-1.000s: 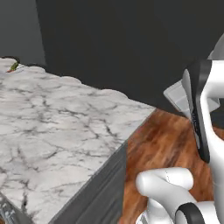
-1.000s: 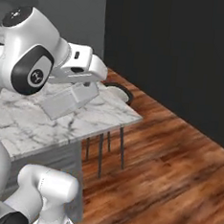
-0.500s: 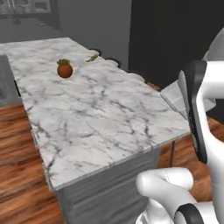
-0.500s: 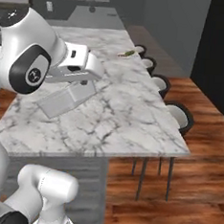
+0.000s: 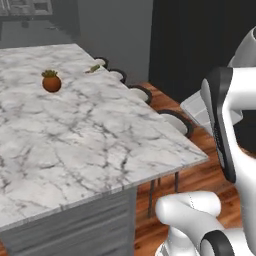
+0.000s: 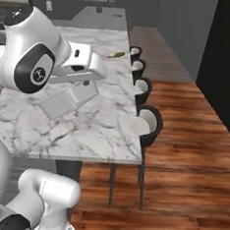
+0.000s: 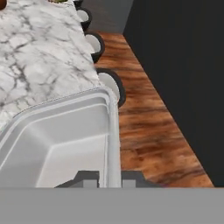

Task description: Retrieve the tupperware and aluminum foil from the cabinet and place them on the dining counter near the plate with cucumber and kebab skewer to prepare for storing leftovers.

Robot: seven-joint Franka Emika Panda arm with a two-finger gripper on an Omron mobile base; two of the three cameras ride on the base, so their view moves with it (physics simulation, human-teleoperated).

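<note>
- The dining counter (image 5: 75, 140) is a long white marble island. It runs away from the robot, with a row of dark stools (image 6: 148, 125) tucked along one long side.
- The arm (image 6: 32, 65) is still short of the near end of the counter, so what it carries hangs above the wood floor rather than over the marble.
- The tupperware (image 6: 69, 100) is off the cabinet shelf and in the air, tilted, just under the hand. In the hand view its rim runs up between the finger tips.
- The gripper (image 7: 110, 178) is clamped on the container's rim, one finger inside the wall and one outside. That pinch explains why the box hangs at a slant from one edge.
- A small round reddish pot with a green top (image 5: 51, 81) stands alone toward the far part of the counter.
- At the far edge by the stools lies something small and green (image 5: 94, 68), likely the cucumber on its plate, though it is too small to tell. I judge the container has to travel that way before being set down.
- The foil box is not yet on the counter.
</note>
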